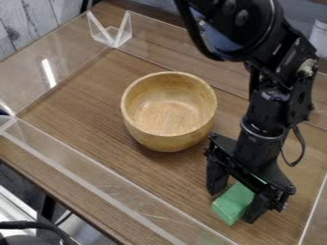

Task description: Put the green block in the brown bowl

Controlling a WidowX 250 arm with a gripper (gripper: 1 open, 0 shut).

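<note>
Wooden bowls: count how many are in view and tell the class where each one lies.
1. The wooden bowl sits on the table, up and to the left of the green block in the picture. The black hand may hide other things.

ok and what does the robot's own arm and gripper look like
The arm is glossy black, built of rounded, bulging segments, with lighter grey or whitish patches that may be markings or reflections. The gripper is also black, with dark fingers and angular linkage-like parts above them. Any lettering is too small to read.
</note>
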